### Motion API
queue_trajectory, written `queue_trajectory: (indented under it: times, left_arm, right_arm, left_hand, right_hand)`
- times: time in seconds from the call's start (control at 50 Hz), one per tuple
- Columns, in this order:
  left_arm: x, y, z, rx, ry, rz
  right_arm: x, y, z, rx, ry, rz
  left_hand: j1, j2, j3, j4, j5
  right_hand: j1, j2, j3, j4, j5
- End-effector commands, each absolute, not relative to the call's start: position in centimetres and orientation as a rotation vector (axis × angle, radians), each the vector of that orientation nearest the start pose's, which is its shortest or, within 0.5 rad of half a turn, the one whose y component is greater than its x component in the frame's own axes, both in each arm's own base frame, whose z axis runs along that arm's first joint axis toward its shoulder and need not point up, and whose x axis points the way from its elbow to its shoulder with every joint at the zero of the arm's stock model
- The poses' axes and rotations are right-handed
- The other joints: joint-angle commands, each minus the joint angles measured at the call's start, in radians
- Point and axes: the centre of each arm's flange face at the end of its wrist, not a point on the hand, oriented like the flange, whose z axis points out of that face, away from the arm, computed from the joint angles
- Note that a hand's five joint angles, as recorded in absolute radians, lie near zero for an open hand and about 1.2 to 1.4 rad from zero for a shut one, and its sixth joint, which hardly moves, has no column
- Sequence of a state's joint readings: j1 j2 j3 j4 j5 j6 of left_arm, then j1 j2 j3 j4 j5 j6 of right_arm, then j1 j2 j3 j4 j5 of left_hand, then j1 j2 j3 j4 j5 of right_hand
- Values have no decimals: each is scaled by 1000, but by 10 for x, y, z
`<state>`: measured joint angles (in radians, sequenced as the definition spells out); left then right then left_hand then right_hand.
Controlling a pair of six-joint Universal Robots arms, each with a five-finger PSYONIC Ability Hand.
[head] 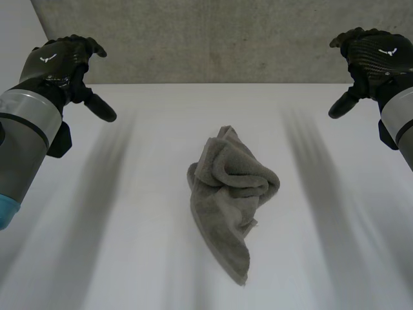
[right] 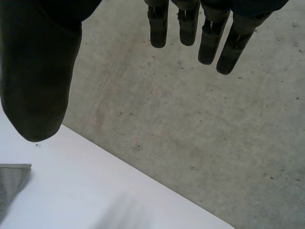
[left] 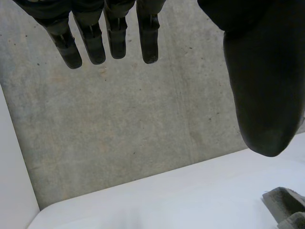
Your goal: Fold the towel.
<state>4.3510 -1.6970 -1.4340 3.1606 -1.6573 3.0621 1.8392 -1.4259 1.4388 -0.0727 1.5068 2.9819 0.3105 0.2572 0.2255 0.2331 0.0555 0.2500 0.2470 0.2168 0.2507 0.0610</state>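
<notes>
A grey towel (head: 229, 197) lies crumpled in a heap at the middle of the white table (head: 129, 245), one end trailing toward the near edge. My left hand (head: 68, 61) hovers high over the far left of the table, open, fingers (left: 109, 38) straight and thumb apart, holding nothing. My right hand (head: 371, 55) hovers over the far right, likewise open with straight fingers (right: 209, 33). Both hands are well clear of the towel. A corner of the towel (left: 286, 207) peeks in beyond the left thumb, and an edge of the towel (right: 12, 183) lies below the right thumb.
A grey concrete wall (head: 213, 39) rises behind the table's far edge. Bare tabletop surrounds the towel on both sides.
</notes>
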Motion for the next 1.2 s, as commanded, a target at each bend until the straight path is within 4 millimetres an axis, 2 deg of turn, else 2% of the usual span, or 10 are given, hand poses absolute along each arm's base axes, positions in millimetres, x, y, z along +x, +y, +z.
queue_trajectory:
  times: [0.02, 0.16, 0.4, 0.54, 0.66, 0.82, 0.86, 1.1, 1.14, 1.2]
  left_arm:
    - [-240, -268, 306, 259, 2410, -2405]
    - [-256, -261, 278, 387, 2553, -2320]
    - [-299, -234, 193, 642, 2811, -2019]
    - [-317, -222, 173, 738, 2846, -1982]
    - [-329, -215, 163, 799, 2857, -1974]
    - [-343, -218, 158, 819, 2828, -2062]
    - [-346, -219, 158, 814, 2824, -2098]
    - [-367, -231, 157, 764, 2814, -2264]
    - [-368, -232, 156, 765, 2815, -2261]
    - [-369, -233, 150, 766, 2821, -2249]
  right_arm:
    - [237, -292, 303, -632, 1944, -2107]
    - [263, -285, 265, -922, 1800, -1795]
    - [270, -297, 195, -994, 1948, -1608]
    - [278, -297, 163, -991, 2029, -1541]
    - [276, -301, 159, -956, 2068, -1585]
    - [284, -296, 157, -970, 2025, -1636]
    - [284, -295, 160, -970, 2018, -1642]
    - [279, -291, 174, -962, 2007, -1676]
    - [279, -291, 175, -961, 2011, -1673]
    - [279, -291, 175, -961, 2012, -1675]
  left_hand:
    - [-88, -35, -51, -59, -8]
    - [-82, -29, -51, -59, -2]
    - [-94, -41, -51, -59, -14]
    - [-88, -35, -51, -59, -8]
    - [-82, -29, -51, -59, -2]
    - [-74, -20, -51, -59, 7]
    - [-71, -17, -51, -59, 10]
    - [143, 197, -51, -59, 224]
    - [152, 206, -51, -59, 233]
    - [185, 238, -51, -59, 265]
  right_hand:
    - [-75, -73, -42, -76, -61]
    - [-75, -73, -42, -76, -61]
    - [-75, -73, -42, -76, -61]
    - [-75, -73, -42, -76, -61]
    - [40, 43, -42, -76, 55]
    - [1066, 1069, -42, -76, 1081]
    - [1145, 1148, -42, -76, 1160]
    - [1112, 1115, -42, -76, 1127]
    - [782, 785, -42, -76, 796]
    - [663, 666, -42, -76, 677]
